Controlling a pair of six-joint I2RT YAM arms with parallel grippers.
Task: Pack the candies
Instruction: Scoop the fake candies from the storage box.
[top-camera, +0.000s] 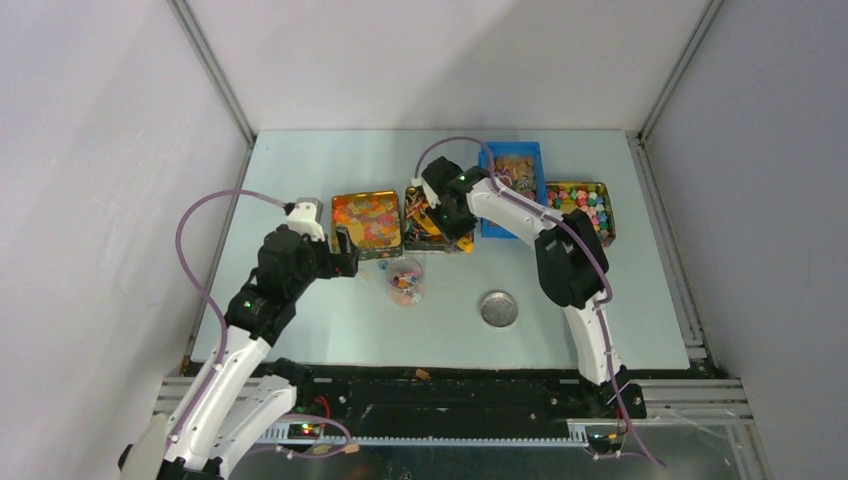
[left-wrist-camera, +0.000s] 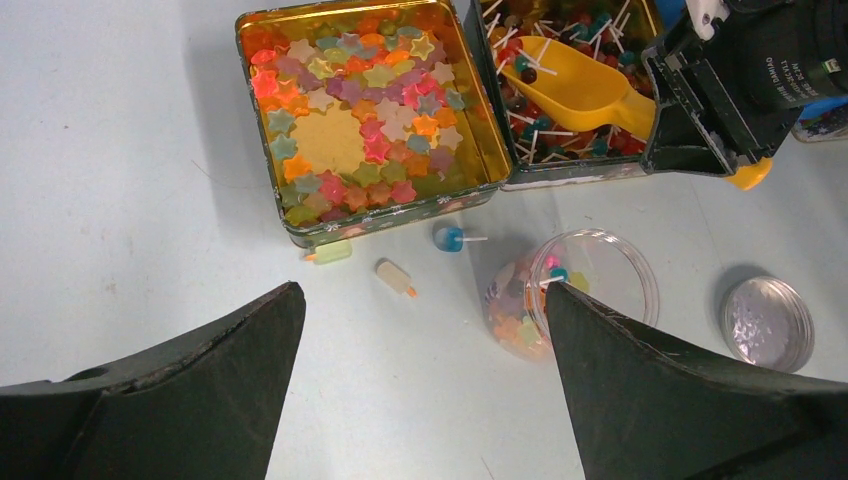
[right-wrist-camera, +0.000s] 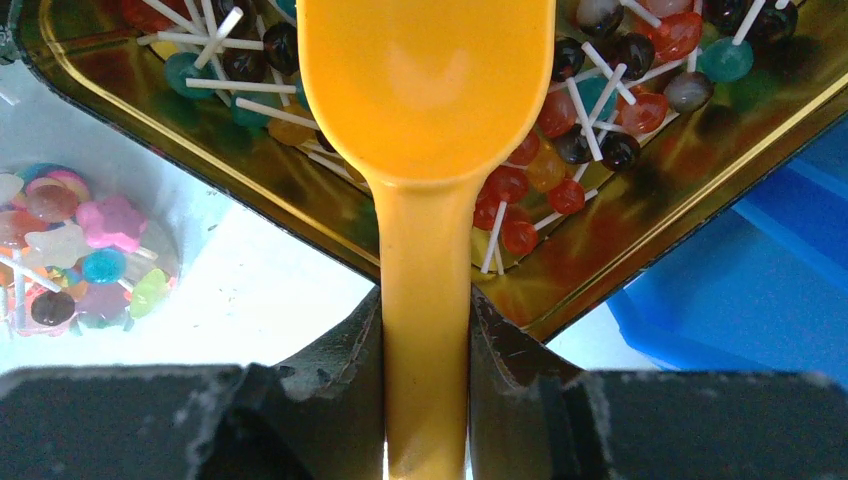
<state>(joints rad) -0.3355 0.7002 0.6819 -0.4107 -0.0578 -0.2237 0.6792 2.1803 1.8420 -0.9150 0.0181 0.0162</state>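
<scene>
Right gripper (right-wrist-camera: 425, 340) clamped on orange scoop (right-wrist-camera: 425, 90) handle, bowl over lollipops (right-wrist-camera: 600, 110) in tin (left-wrist-camera: 570, 172) behind clear jar (left-wrist-camera: 650, 290). Left gripper (left-wrist-camera: 422, 295) gaping, left of jar. Risk: tangled sticks snag scoop edge, load tips off beside jar.

You have three gold tins (left-wrist-camera: 390, 213), one blue tray (top-camera: 544, 165), one clear jar (left-wrist-camera: 645, 285), one silver lid (left-wrist-camera: 767, 323), one orange scoop (left-wrist-camera: 580, 85) and three loose candies (left-wrist-camera: 394, 277) on the bench (left-wrist-camera: 120, 180).

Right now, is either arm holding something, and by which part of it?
The right gripper holds the orange scoop by its handle, over the lollipop tin. The left gripper is open and holds nothing.
</scene>
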